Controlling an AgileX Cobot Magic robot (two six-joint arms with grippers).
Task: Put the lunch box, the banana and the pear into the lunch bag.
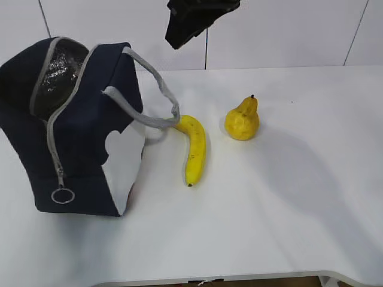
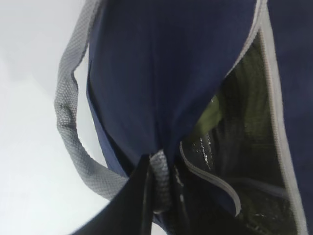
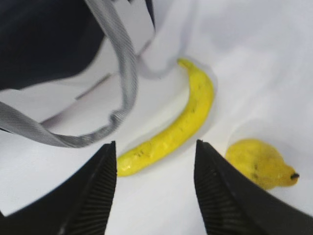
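Black right fingers (image 3: 155,191) hover parted and empty high above the white counter (image 1: 287,203), the left fingers (image 2: 159,196) pinch the navy lunch bag (image 1: 90,131) handle, so if that hold slips the opening may sag before banana (image 1: 195,149) or pear (image 1: 242,119) enters.

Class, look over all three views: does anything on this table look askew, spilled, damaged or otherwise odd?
Nothing is spilled or damaged. The lunch bag leans, its zipper open. The left claw pinches a grey handle. The banana and pear lie outside, intact.
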